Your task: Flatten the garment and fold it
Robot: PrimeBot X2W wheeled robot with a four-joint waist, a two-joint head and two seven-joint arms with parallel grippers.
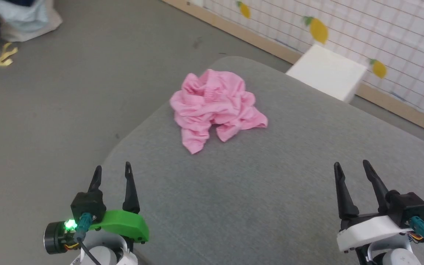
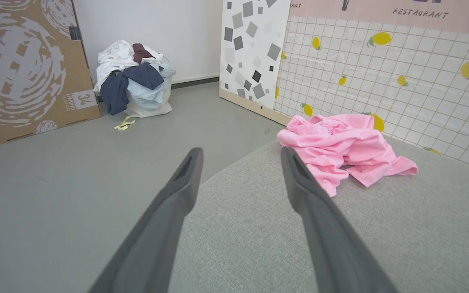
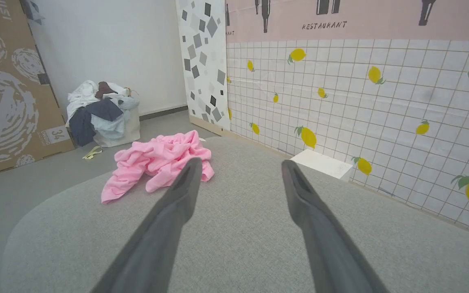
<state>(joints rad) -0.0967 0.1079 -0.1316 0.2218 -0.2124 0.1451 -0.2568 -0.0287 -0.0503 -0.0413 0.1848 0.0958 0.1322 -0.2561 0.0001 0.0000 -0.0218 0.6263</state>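
Both claws are hanging there with nothing in them. The left gripper, the one on the green mount, sits at about 7 o'clock in the head view. Its two dark fingers are spread apart and point up the frame, over the near left corner of the grey padded surface. The right gripper, on a white mount, is at about 5 o'clock with its jaws released too, and neither one touches any cloth.

The garment is a crumpled pink heap on the far left part of that grey surface, close to its rounded edge. That puts it roughly 1 o'clock from the left claw and 10 o'clock from the right, well apart from both. A gathered waistband is bunched near the top of the heap, and a couple of loose ends trail toward the robot.

Further out there's a white box at 2 o'clock, just beside the lemon-print tiled wall, and a yellow scrap on the grey floor at 10 o'clock. The left wrist camera also catches a laundry pile next to a big cardboard sheet.
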